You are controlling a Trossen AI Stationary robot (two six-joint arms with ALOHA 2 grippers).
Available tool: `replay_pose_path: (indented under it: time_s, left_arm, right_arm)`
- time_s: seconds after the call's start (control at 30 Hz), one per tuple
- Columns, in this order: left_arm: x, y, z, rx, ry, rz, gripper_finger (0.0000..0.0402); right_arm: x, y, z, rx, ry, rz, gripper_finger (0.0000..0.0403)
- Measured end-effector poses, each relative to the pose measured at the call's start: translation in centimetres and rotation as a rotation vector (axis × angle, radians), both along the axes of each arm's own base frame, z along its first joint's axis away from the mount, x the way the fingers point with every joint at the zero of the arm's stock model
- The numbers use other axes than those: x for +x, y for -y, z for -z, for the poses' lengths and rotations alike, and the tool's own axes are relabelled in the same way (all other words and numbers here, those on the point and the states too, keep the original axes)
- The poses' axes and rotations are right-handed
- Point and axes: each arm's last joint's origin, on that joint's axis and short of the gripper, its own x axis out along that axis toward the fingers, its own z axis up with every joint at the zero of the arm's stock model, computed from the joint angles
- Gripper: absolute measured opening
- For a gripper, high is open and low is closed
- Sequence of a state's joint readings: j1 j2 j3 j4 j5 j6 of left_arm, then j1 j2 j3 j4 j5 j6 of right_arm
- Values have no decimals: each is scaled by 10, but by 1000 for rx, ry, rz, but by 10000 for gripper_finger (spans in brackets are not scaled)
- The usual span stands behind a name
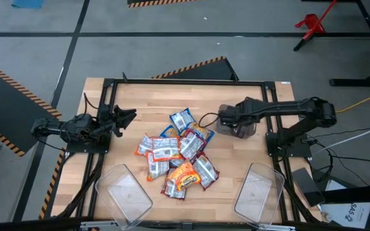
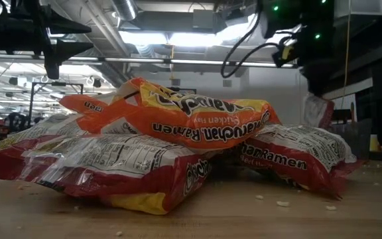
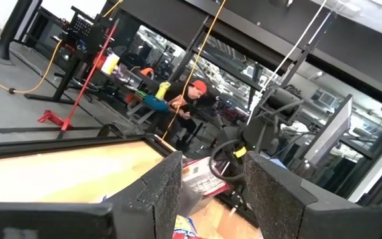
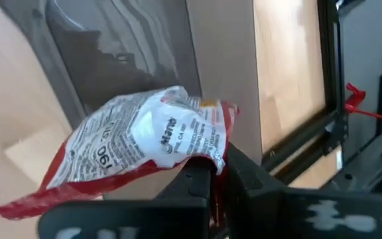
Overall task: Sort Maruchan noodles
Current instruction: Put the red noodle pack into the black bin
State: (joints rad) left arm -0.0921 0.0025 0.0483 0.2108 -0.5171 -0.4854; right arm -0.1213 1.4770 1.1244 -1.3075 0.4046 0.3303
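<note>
A heap of Maruchan noodles packets (image 1: 178, 154) lies in the middle of the wooden table; in the low view an orange one (image 2: 178, 116) rests on top of red-and-white ones. My right gripper (image 1: 231, 125) hangs right of the heap, shut on a red-and-white packet (image 4: 144, 143), which also shows at the far right behind the heap (image 2: 317, 109). My left gripper (image 1: 130, 117) waits open at the table's left side, above the wood, with nothing between its fingers (image 3: 164, 192). My right gripper pinches the red-and-white packet between its two fingers at its red-bordered end (image 4: 214, 159). The fingers come from above, slanting down. The packet is lifted clear of the table and reaches out beyond the fingertips, its printed white face toward the wrist camera.
Two clear plastic bins stand at the table's near edge, one left (image 1: 124, 192) and one right (image 1: 259, 189). A black frame (image 1: 185, 81) runs round the table. Beyond the table a person (image 3: 194, 93) sits in the room.
</note>
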Motion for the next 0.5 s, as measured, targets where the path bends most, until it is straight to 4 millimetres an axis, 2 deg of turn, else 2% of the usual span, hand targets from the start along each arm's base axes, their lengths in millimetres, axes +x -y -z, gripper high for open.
replay_pose_path:
  time_s: [0.23,0.5]
  left_arm:
    - [0,0,0,-4,-1,-16,158]
    - [0,0,0,-4,-2,-18,158]
  right_arm:
    - [15,14,12,10,41,-23,10]
    - [29,21,14,-24,142,-79,88]
